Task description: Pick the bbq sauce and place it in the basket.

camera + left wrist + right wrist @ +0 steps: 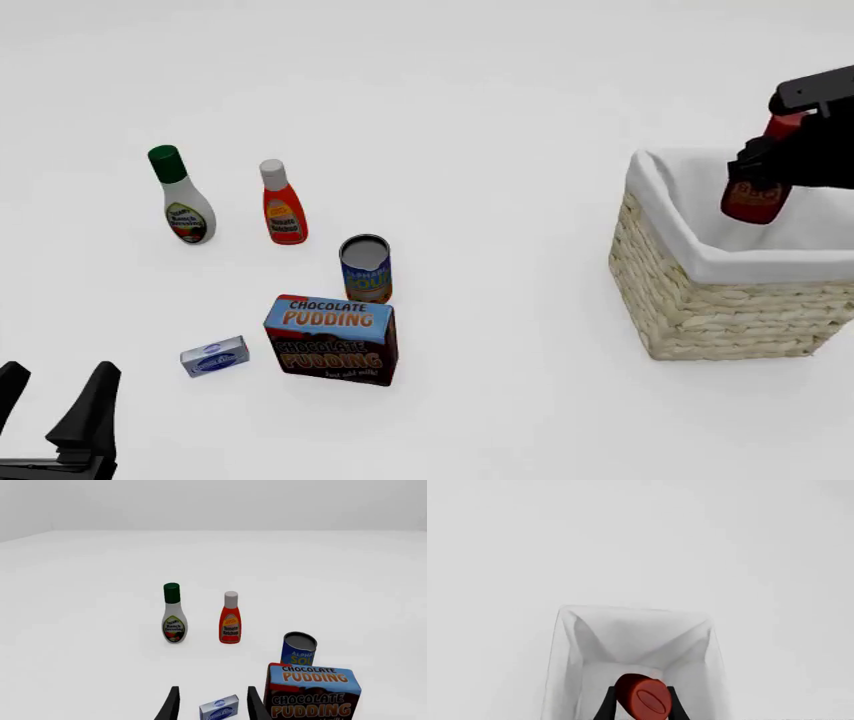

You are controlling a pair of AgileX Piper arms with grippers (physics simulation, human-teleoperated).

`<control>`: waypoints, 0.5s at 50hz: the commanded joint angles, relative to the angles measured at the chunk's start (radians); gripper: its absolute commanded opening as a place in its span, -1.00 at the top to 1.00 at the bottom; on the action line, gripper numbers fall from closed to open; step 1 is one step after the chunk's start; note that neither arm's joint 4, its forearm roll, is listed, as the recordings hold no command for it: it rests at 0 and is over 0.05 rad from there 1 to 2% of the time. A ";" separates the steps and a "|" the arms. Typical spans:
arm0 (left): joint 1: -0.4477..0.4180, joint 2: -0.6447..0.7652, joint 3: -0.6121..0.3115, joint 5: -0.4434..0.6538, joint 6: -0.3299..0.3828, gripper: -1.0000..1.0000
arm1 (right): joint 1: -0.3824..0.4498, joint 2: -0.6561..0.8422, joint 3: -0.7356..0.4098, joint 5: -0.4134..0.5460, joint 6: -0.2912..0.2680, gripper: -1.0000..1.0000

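The bbq sauce (755,196), a dark reddish-brown bottle with a red cap, hangs upright in my right gripper (767,160) over the open top of the wicker basket (721,300). The right gripper is shut on the bottle near its neck. In the right wrist view the red cap (642,696) sits between the fingers (607,707), with the basket's white lining (627,635) below it. My left gripper (54,400) is open and empty at the table's near left; it shows in the left wrist view (210,705) too.
A white ranch bottle with a green cap (179,196), an orange-red ketchup bottle with a white cap (282,205), a blue can (366,267), a chocolate pudding box (331,338) and a small blue-white box (215,356) stand on the left half of the table.
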 commanded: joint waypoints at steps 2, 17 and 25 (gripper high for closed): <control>0.000 0.000 0.000 0.000 0.000 -1.00 | -0.006 0.034 0.027 -0.045 0.020 1.00; 0.000 0.000 0.000 0.000 0.000 -1.00 | -0.001 0.089 0.052 -0.092 0.023 1.00; 0.000 0.000 0.000 0.000 0.000 -1.00 | -0.002 0.125 0.057 -0.113 0.024 1.00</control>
